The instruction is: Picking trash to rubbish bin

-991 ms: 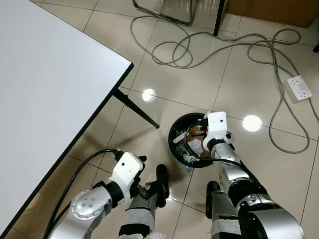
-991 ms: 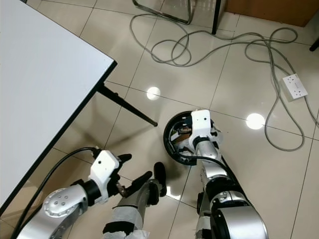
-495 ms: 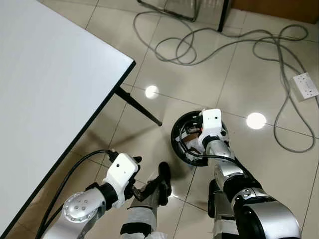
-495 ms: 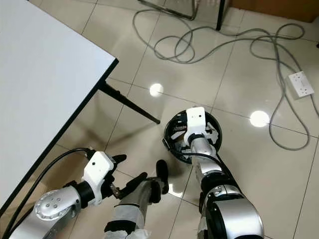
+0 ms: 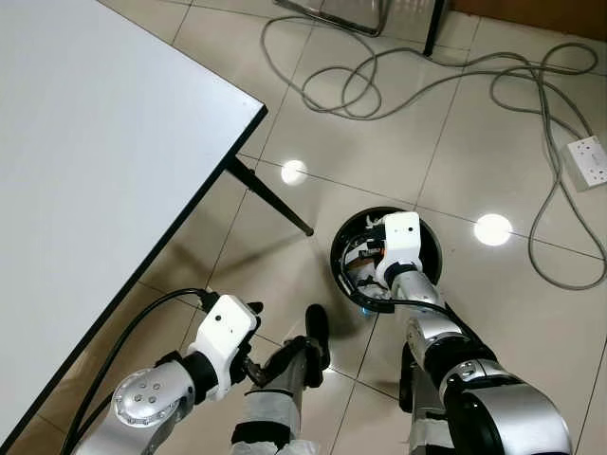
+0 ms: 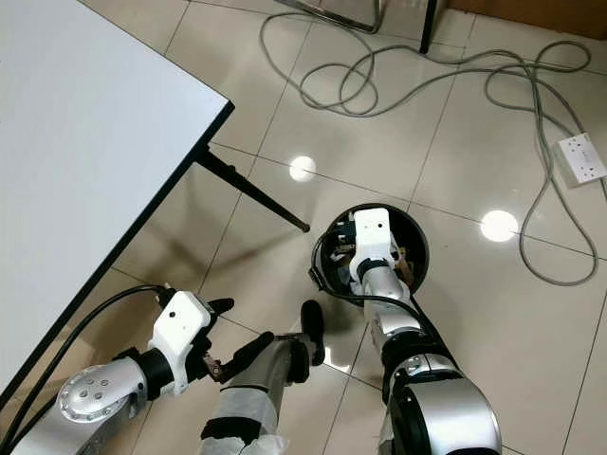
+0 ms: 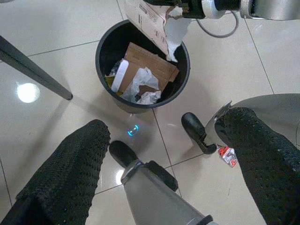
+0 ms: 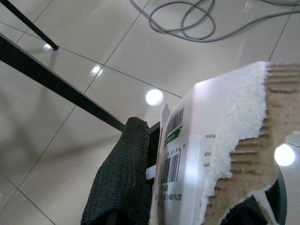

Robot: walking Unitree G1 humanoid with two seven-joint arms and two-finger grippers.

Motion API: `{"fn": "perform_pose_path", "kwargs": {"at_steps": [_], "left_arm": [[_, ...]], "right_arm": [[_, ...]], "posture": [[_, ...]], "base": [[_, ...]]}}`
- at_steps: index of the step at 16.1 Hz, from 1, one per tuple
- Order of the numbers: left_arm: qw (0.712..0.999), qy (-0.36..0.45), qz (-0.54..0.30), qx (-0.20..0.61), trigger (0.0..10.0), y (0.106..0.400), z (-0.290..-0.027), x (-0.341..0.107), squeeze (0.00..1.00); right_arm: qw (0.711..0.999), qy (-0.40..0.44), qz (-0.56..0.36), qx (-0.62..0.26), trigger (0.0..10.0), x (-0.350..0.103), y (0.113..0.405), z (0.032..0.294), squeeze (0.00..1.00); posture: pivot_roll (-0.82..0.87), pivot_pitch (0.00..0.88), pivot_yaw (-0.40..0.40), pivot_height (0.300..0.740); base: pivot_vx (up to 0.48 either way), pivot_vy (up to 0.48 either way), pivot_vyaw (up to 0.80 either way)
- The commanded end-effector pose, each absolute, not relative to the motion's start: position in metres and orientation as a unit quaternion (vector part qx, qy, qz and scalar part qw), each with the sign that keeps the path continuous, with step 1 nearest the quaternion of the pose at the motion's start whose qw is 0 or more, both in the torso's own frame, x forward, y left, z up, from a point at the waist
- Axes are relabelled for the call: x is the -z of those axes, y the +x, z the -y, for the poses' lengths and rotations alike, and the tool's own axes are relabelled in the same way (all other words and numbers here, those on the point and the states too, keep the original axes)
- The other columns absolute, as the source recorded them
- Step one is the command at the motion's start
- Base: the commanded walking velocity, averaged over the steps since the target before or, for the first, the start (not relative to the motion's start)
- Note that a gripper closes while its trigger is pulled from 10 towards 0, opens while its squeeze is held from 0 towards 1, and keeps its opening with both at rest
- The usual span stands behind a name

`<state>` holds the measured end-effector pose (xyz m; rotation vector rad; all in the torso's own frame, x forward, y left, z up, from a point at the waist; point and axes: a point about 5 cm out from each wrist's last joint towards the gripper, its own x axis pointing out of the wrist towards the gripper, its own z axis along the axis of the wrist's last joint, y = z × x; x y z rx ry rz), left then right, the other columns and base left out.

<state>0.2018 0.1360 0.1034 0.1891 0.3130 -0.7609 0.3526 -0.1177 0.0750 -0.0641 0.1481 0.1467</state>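
Note:
A round black rubbish bin (image 5: 335,263) stands on the tiled floor just ahead of my feet. It holds brown cardboard (image 7: 151,66) and crumpled white paper (image 7: 142,87). My right gripper (image 5: 377,256) hangs over the bin's mouth, shut on a torn piece of cardboard (image 8: 220,154) with a white barcode label. The left wrist view catches that piece (image 7: 157,21) above the far rim. One black finger (image 8: 124,183) presses its labelled face. My left gripper (image 7: 164,164) is low at my left, apart from the bin, open with nothing between its fingers.
A white table (image 5: 95,142) with a slanted black leg (image 5: 270,197) fills the left. Grey cables (image 5: 427,76) and a white power strip (image 5: 590,161) lie on the floor beyond the bin. A small red-and-white scrap (image 7: 227,156) lies by my foot.
The camera has tipped, so the whole scene sits higher and to the right. My right gripper, still holding the cardboard, has shifted slightly towards the bin's middle. The left arm has sunk a little.

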Motion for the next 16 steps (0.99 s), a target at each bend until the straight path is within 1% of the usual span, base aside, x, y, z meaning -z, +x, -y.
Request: {"fn": "perform_pose_path", "kwargs": {"at_steps": [1, 5, 8, 16], "left_arm": [[0.908, 0.086, -0.176, 0.37, 10.0, 0.1924, -0.1406, -0.0972, 0.0], [0.907, 0.084, -0.176, 0.372, 10.0, 0.1922, -0.1397, -0.0977, 0.0], [0.91, 0.067, -0.175, 0.369, 10.0, 0.1928, -0.1365, -0.1007, 0.0], [0.909, 0.067, -0.18, 0.371, 10.0, 0.1917, -0.1372, -0.1001, 0.0]], "right_arm": [[0.991, -0.028, -0.102, -0.078, 10.0, -0.0578, 0.3414, 0.1129, 1.0], [0.991, -0.029, -0.102, -0.076, 10.0, -0.0566, 0.3407, 0.114, 1.0], [0.991, -0.03, -0.104, -0.075, 10.0, -0.0551, 0.3394, 0.1141, 1.0], [0.991, -0.028, -0.105, -0.075, 10.0, -0.0541, 0.3388, 0.1164, 1.0]], "posture": [[0.28, 0.564, 0.279, 0.74], [0.28, 0.568, 0.282, 0.74], [0.28, 0.569, 0.285, 0.74], [0.28, 0.57, 0.288, 0.74]], "base": [[0.0, 0.0, 0.0], [0.0, 0.0, 0.0], [0.0, 0.0, 0.0], [0.0, 0.0, 0.0]]}}
